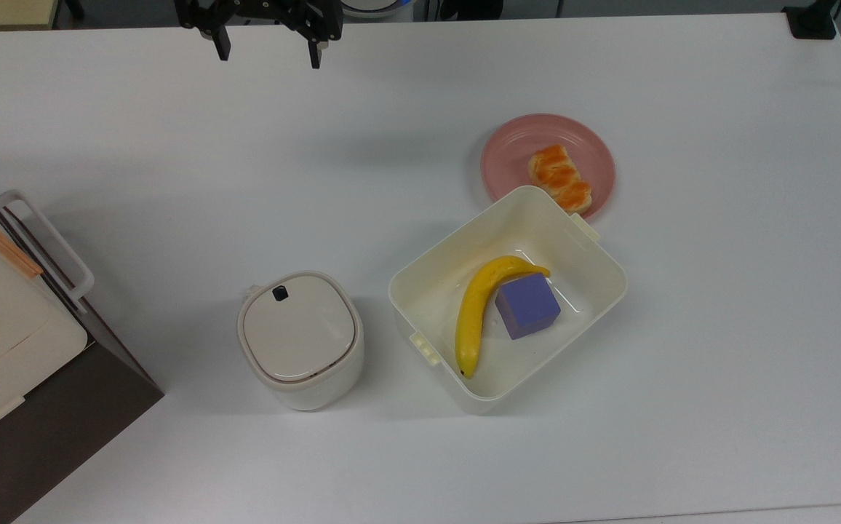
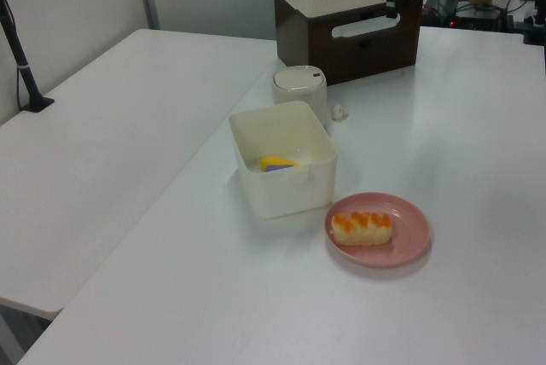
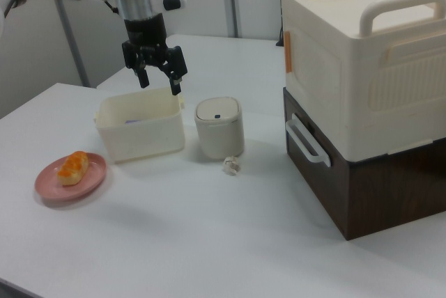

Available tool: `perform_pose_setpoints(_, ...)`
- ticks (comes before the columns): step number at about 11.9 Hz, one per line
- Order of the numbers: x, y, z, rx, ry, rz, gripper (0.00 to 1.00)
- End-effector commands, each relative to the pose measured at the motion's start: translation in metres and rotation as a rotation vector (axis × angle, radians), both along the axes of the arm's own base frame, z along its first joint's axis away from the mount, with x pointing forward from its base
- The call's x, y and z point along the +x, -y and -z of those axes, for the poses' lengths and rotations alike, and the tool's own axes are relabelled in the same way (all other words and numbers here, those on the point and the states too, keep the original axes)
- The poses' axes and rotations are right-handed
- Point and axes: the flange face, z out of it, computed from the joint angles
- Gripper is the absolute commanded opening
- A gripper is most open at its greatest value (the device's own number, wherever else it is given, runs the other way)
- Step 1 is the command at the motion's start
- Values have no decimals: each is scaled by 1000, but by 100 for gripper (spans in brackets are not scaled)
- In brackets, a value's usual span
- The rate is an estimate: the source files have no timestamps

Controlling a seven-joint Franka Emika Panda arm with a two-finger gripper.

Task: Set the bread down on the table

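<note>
Orange-glazed bread (image 1: 559,178) lies lengthwise on the pink plate (image 1: 595,149), well apart from the empty gripper (image 1: 266,49), fingers spread.

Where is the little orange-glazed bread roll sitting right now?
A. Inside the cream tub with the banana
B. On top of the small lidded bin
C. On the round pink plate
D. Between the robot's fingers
C. The bread lies on the pink plate, just outside the cream tub, while the gripper hangs open far from it in the top view.
</note>
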Motion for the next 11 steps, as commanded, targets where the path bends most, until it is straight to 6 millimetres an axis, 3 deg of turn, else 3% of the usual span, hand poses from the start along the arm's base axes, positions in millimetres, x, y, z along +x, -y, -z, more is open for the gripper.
perform_pose_setpoints(1,-8,0,-5,30,8,-7,100)
perform_pose_setpoints(11,-7,0,-4,30,6,-29,100)
